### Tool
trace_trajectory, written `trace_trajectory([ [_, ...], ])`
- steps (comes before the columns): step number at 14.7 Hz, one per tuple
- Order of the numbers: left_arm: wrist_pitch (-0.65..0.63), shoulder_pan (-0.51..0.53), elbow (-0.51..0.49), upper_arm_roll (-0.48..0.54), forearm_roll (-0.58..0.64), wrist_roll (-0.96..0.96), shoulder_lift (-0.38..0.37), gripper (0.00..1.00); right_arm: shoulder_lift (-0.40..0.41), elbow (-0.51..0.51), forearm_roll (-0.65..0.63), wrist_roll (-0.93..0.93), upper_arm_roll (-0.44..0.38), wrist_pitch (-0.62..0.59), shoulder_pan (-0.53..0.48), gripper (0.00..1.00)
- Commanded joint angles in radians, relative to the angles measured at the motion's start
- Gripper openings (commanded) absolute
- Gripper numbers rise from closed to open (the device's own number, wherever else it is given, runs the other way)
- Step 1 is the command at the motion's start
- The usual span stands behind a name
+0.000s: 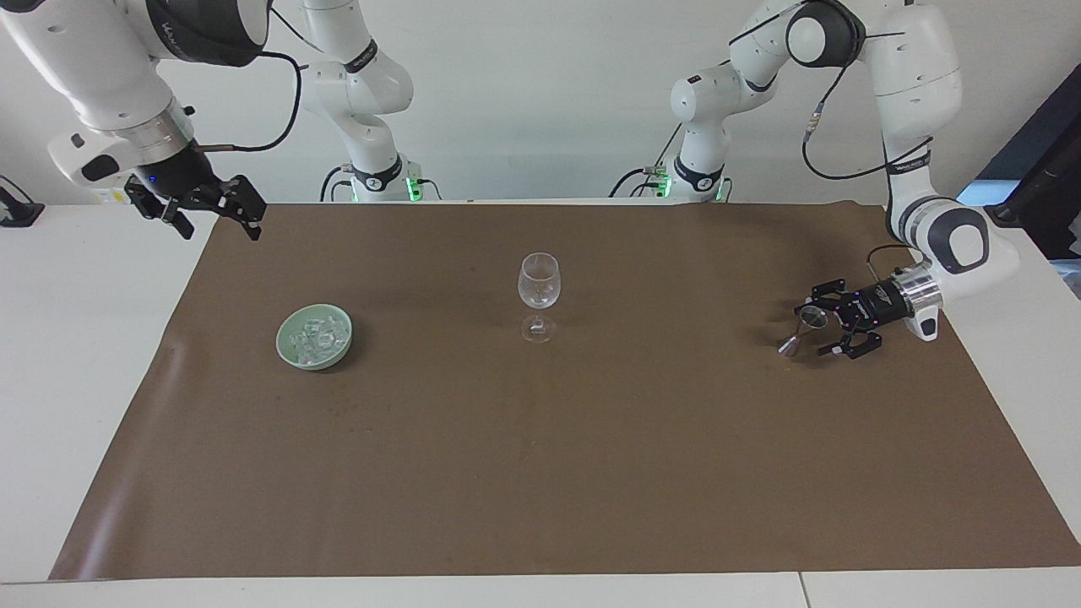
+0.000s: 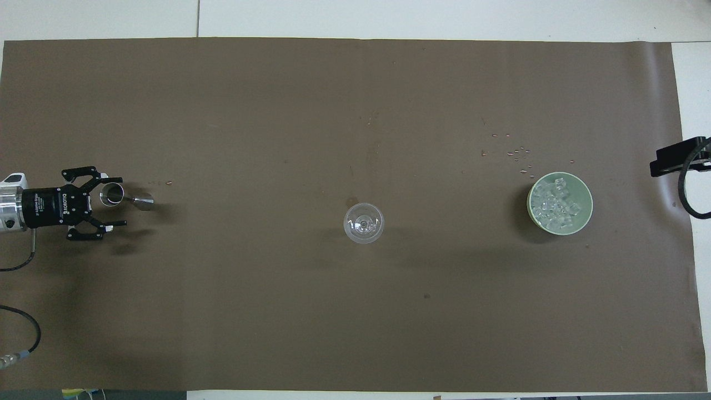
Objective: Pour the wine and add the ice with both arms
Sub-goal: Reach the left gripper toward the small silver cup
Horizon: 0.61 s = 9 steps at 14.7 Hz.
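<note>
- Overhead view, middle left of the frame: the left gripper [image 2: 111,203] lies level and points toward the frame's centre, jaws spread wide and holding nothing.
- A steel jigger [image 2: 125,197] sits right at its fingertips. The upper finger runs along the cup's rim, while the lower finger stands clear below it, so the cup looks off-centre in the opening, toward the upper finger.
- Whether that upper finger touches the rim I cannot tell from here; it may only overlap it.
- In the facing view, middle right, the jigger [image 1: 802,331] stands upright on its narrow end, long axis vertical, with the left gripper [image 1: 823,325] low over the brown mat [image 1: 540,473] and the forearm coming in sideways from the frame's right edge.
- To my eye the coming move turns on centring the cup between the jaws before they close.
- A wine glass [image 1: 539,294] stands upright at mid-frame, well apart from the jigger.
- The ice [image 1: 319,336] is heaped in a green bowl [image 1: 285,348] at centre left of the facing view.
- The right gripper [image 1: 215,211] waits raised at upper left, over the mat's corner, open and empty, the nearer arm to the ice.
</note>
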Motion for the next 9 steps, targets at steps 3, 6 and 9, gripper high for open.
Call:
trace_trajectory([
  [3,0.044,-0.011,-0.091,0.000,-0.052,0.018,-0.055,1.00,-0.019,-0.022,0.017,-0.019,0.007,0.009,-0.014,1.00],
  [6,0.044,-0.011,-0.094,0.000,-0.067,0.016,-0.055,1.00,-0.019,-0.022,0.017,-0.019,0.007,0.009,-0.014,1.00],
  [9,0.046,-0.011,-0.104,-0.001,-0.075,0.016,-0.060,0.97,-0.019,-0.022,0.017,-0.019,0.007,0.009,-0.014,1.00],
])
